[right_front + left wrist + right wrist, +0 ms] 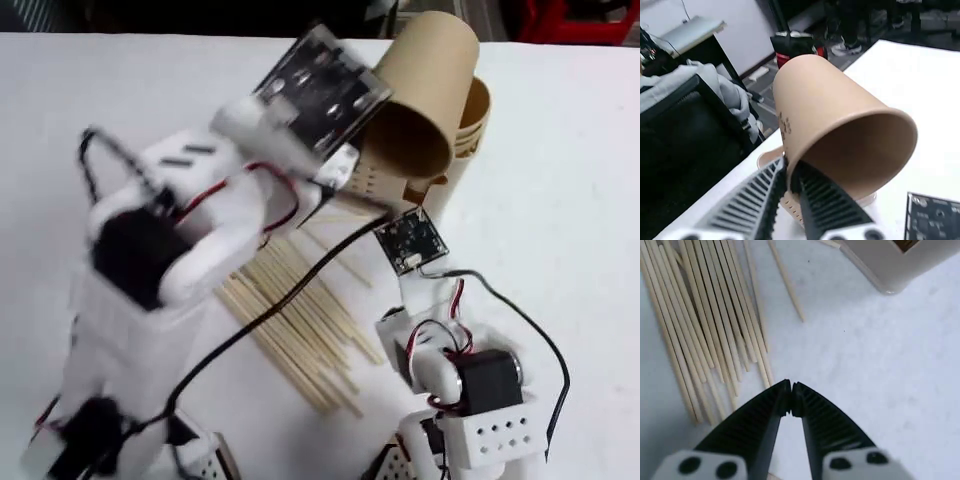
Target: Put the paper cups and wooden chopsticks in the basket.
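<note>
A brown paper cup [840,130] hangs tilted on its side, my left gripper [788,172] shut on its rim. In the high view this cup [425,85] is above the cream perforated basket [385,185] at the back of the table. A second paper cup [473,120] stands upright in the basket behind it. Several wooden chopsticks [300,320] lie loose on the white table in front of the basket. My right gripper [790,390] is shut with nothing in it, just over the table beside the chopsticks [705,330], with a basket corner [885,265] ahead of it.
The right arm's base [470,400] stands at the front right, its cable looping over the table. The left arm's white body [150,270] covers the front left. Beyond the table's far edge are a dark chair [685,135] and a red object [795,47].
</note>
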{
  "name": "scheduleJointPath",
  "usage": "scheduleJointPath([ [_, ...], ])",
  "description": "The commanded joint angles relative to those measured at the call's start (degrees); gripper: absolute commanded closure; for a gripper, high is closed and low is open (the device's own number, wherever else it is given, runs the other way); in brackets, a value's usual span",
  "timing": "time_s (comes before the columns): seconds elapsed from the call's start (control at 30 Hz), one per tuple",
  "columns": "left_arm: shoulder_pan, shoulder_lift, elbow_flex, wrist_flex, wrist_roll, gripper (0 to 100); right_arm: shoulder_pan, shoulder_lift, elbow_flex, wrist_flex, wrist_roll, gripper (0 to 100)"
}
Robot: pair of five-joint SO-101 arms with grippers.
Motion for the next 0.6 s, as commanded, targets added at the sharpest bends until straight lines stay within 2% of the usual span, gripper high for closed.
scheduleJointPath([
  [0.0, -0.4, 11.7, -17.8, 5.5, 0.4, 98, -1.7, -0.6, 0.5, -1.4, 0.2, 98.1],
  [0.3, -0.5, 33.6, -42.6, 15.3, 0.5, 98, -11.1, -0.9, 3.6, -1.4, 0.2, 98.1],
  [0.57, -3.3, 40.0, -46.6, 17.0, 0.7, 98, -12.4, -0.6, 3.6, -1.4, 0.2, 98.1],
])
